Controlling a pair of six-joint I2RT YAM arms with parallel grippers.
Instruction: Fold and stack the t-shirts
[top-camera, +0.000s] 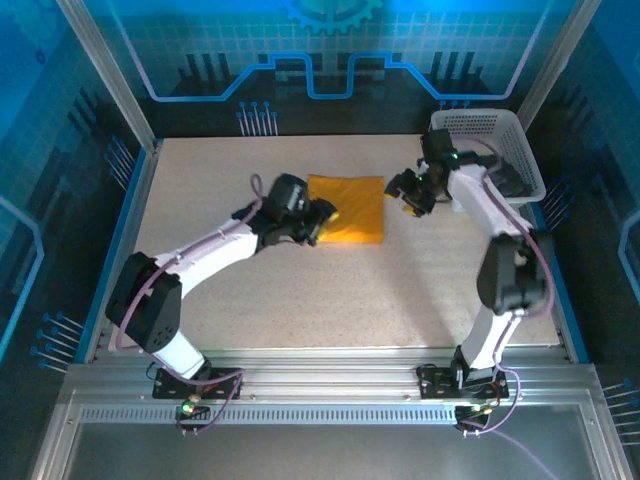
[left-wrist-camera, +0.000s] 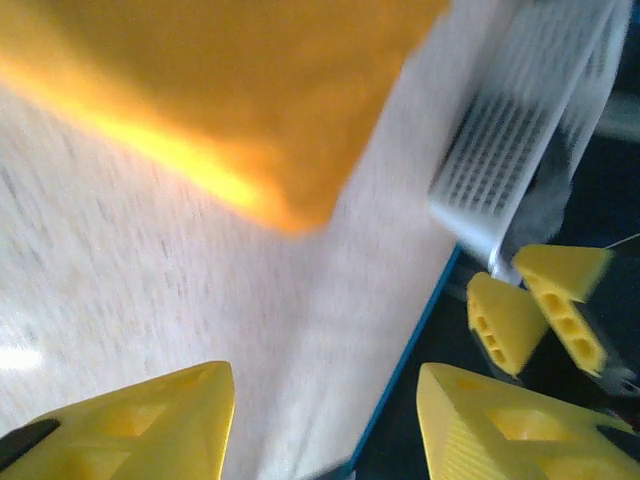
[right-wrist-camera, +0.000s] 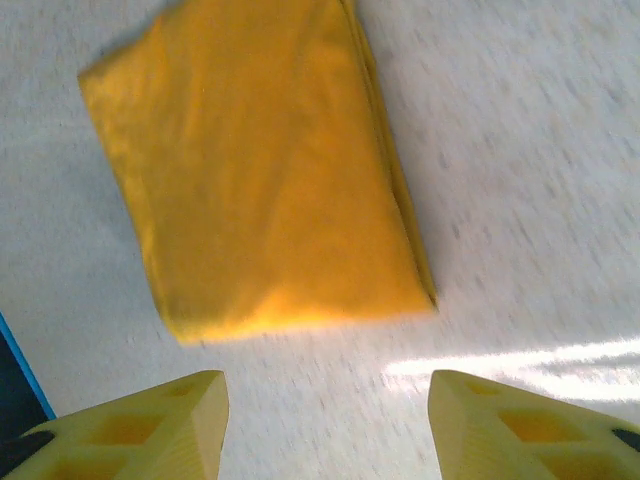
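The white-and-black left arm (top-camera: 200, 262) reaches from the near left corner across the speckled beige tabletop (top-camera: 320, 300). The left jaws sit at the left edge of the folded orange-yellow cloth t-shirt (top-camera: 350, 208). In the left wrist view their yellow fingertips (left-wrist-camera: 150, 420) stand apart with bare tabletop between them, holding nothing, and the cloth lies just ahead.

The t-shirt lies flat as a neat rectangle in the middle of the far half of the tabletop.

Just to its right the right arm (top-camera: 490, 215) bends back towards it. The right jaws are also spread and empty, their fingertips (right-wrist-camera: 150, 425) over bare tabletop just short of the shirt's edge.

A white plastic lattice basket (top-camera: 480, 118) stands at the far right corner.
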